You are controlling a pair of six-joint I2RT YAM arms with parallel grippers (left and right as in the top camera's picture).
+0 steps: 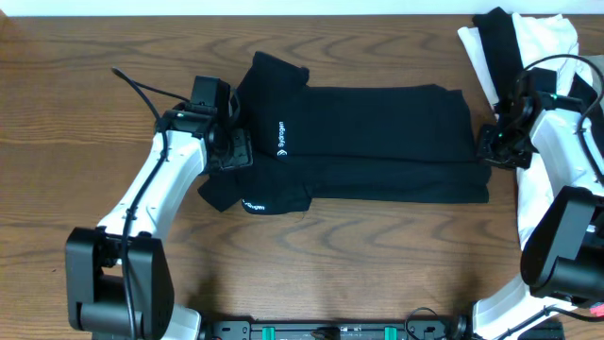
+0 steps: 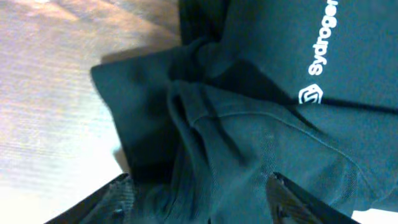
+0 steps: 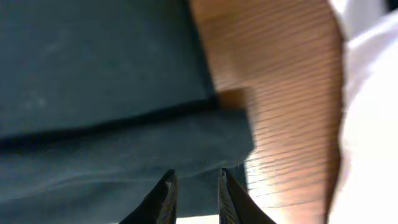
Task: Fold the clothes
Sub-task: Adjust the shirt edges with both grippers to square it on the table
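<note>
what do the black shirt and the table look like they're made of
The black shirt: soft knit cloth, probably cotton or a blend, matte; the left wrist view shows a fine ribbed texture, stitching and loose creases. Its white logo looks printed on. The table: wood or a wood-look laminate, slightly glossy; grain lines run along it, but the pictures cannot tell which.

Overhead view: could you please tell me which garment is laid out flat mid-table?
The black shirt with small white lettering; the other garments, white and black, sit bunched in a heap at the far right corner of the table.
</note>
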